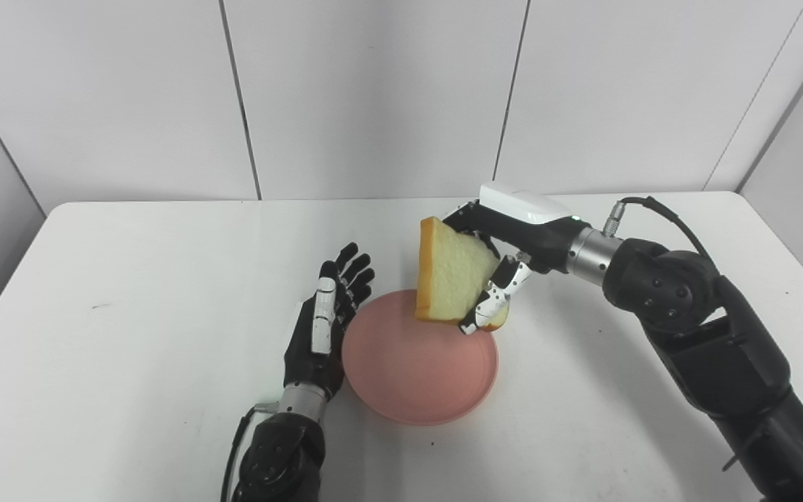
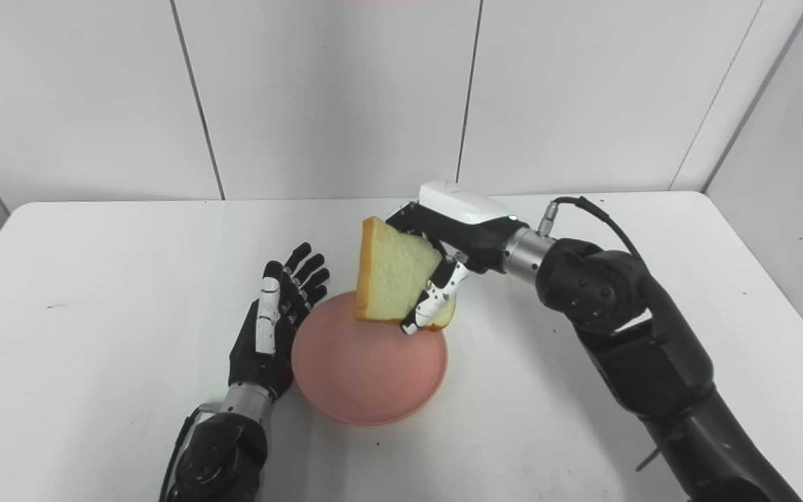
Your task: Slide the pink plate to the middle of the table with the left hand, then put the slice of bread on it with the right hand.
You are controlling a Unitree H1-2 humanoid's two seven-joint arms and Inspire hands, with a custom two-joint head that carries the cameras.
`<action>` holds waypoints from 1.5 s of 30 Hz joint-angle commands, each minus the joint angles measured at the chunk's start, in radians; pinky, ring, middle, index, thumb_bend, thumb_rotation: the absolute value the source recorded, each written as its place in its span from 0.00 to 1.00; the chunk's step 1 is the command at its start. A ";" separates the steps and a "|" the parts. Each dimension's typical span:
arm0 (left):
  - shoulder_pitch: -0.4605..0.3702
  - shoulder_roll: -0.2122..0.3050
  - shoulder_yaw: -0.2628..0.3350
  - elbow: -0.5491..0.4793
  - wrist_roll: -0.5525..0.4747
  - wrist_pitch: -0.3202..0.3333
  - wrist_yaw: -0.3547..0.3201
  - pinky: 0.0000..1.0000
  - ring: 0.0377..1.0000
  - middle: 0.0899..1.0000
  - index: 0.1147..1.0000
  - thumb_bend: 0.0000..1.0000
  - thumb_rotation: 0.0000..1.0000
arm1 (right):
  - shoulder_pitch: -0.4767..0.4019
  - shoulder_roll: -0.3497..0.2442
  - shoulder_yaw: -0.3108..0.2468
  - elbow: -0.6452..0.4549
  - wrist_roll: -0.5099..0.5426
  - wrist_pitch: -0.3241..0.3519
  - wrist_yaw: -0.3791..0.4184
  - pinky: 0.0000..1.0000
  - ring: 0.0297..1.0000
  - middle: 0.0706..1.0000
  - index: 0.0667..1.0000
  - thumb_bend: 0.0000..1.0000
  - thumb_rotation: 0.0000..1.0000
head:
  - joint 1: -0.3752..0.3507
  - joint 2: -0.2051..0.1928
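The right hand (image 1: 495,268) is clamped on the slice of bread (image 1: 452,272), holding it almost on edge in the air above the far right part of the pink plate (image 1: 408,373). The plate lies flat near the middle of the tabletop (image 1: 129,293), so the slide looks done and the step in hand is the placing. To do it well, the robot should carry the slice a little nearer and to the left so it hangs over the plate's centre, tip it towards flat, bring it low, and only then part the fingers (released from this tilt, the bread would likely fall on its lower edge and flop over the far rim).

The left hand (image 1: 325,317) holds nothing, its fingers spread and pointing away, just beside the plate's left rim; whether it touches the rim cannot be told.

The plate, the only container in view, holds nothing yet.
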 commanded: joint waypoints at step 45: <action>-0.057 -0.035 -0.022 -0.004 0.088 -0.074 0.089 0.91 0.89 0.91 0.89 0.65 1.00 | -0.130 0.045 0.203 0.097 -0.178 0.022 0.158 0.30 0.36 0.42 0.46 0.53 0.00 | 0.034 0.014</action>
